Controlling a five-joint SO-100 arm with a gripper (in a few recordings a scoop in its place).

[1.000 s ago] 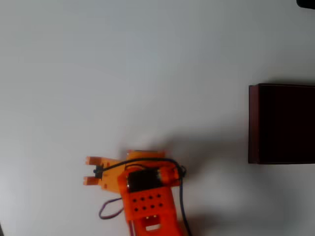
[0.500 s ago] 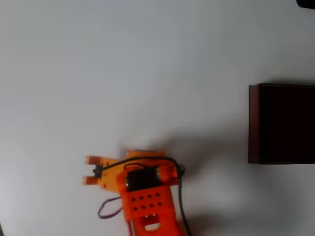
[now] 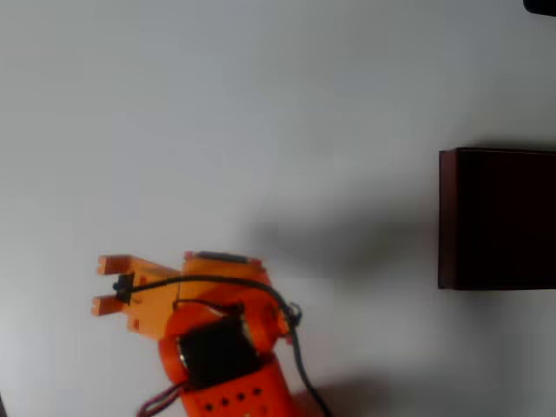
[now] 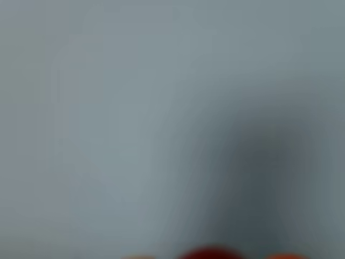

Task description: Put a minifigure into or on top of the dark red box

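Table (image 3: 261, 104): plain white, a soft shadow across the middle in the overhead view.

Box (image 3: 497, 218): dark red walls, near-black inside, at the right edge of the overhead view, partly cut off by the frame. Sits flat on the table, well apart from the arm.

Arm (image 3: 221, 347): orange, lower left of the overhead view, black motor on top, black cable looping over it and down the right side.

Gripper (image 3: 106, 285): points left in the overhead view, away from the box. Two orange fingertips (image 3: 111, 264) show with a small gap between them, so jaws are nearly closed; nothing visible in the gap from above.

Minifigure (image 4: 211, 253): wrist view is heavily blurred. A small dark red blob sits at the bottom edge, flanked by two orange bits that look like the fingers. Probably the minifigure, just at the gripper; can't tell if it is touched or gripped. Not in or on the box.
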